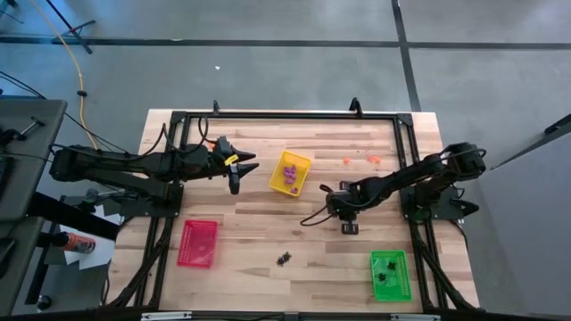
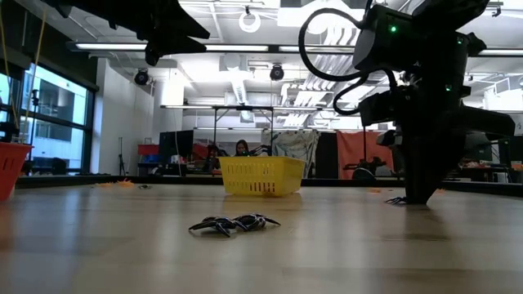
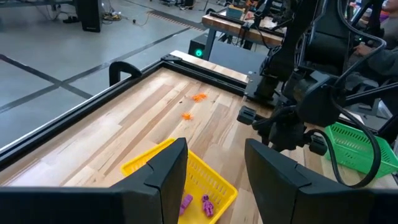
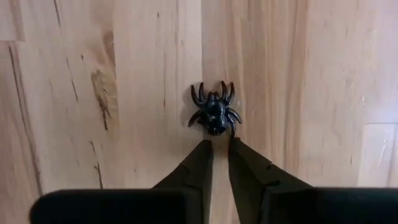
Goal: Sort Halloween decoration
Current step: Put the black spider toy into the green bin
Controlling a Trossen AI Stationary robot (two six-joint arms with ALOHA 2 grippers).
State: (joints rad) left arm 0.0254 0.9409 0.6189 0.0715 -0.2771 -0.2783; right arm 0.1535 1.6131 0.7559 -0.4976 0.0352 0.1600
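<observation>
A black spider trinket (image 4: 214, 113) lies flat on the wood just ahead of my right gripper (image 4: 221, 149). That gripper points straight down at the table (image 1: 348, 228), its fingers only a narrow slit apart. In the low view its tips (image 2: 406, 196) stand at the table top with spider legs (image 2: 395, 200) showing beside them. More black spiders (image 1: 284, 259) (image 2: 235, 223) lie near the table's near edge. Orange trinkets (image 1: 348, 160) (image 3: 199, 96) lie toward the far edge. My left gripper (image 1: 234, 166) (image 3: 214, 168) hangs open above the table, left of the yellow tray (image 1: 290, 174). My right gripper comes from above, pointing down, with its fingertips (image 4: 235, 144) right at the near end of the spider's body and one leg (image 4: 231, 127). I cannot tell whether they touch it. The spider lies on the table, outside the slit between the fingers.
The yellow tray (image 3: 146, 163) holds purple trinkets (image 3: 205, 204). The green tray (image 1: 390, 275) (image 3: 360, 146), at the near right, holds black ones. The red tray (image 1: 198, 242) (image 2: 10, 167) sits near left. A dark frame (image 1: 285, 116) borders the table. People sit in the room behind (image 2: 242, 148).
</observation>
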